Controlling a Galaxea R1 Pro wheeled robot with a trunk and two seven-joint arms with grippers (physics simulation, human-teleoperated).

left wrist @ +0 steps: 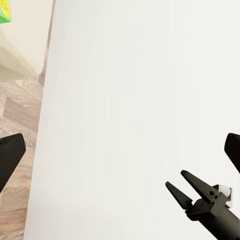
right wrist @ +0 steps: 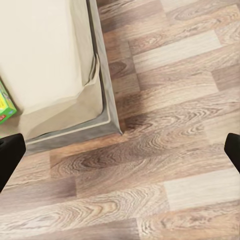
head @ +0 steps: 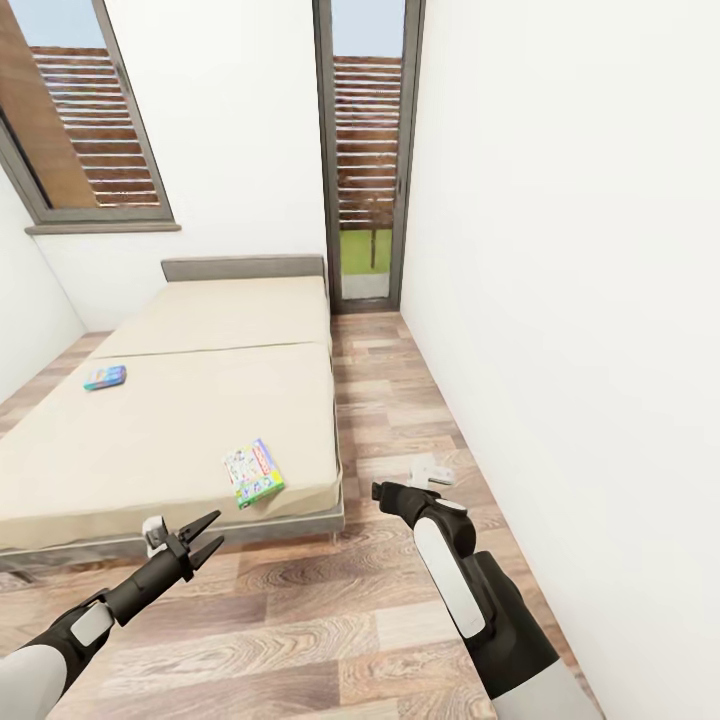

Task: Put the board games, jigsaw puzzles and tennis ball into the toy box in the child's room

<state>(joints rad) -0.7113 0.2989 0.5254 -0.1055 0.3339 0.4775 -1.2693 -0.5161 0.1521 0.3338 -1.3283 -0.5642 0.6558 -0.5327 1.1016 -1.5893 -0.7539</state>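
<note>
Two board games lie on the bed (head: 180,420): a small teal-blue one (head: 104,377) near its left side and a white one with multicoloured edges (head: 252,473) by the near right corner. The white game's green edge shows in the right wrist view (right wrist: 5,107). My left gripper (head: 205,540) hangs open just in front of the bed's foot, left of and below the white game. My right gripper (head: 383,491) is open over the floor to the right of the bed corner (right wrist: 107,120), holding nothing. The table, toy box, jigsaw puzzles and tennis ball are out of view.
A white wall (head: 560,300) runs close along the right, leaving a narrow strip of wood floor (head: 390,400) beside the bed. A glass door (head: 365,150) stands at the far end and a window (head: 90,120) at the back left.
</note>
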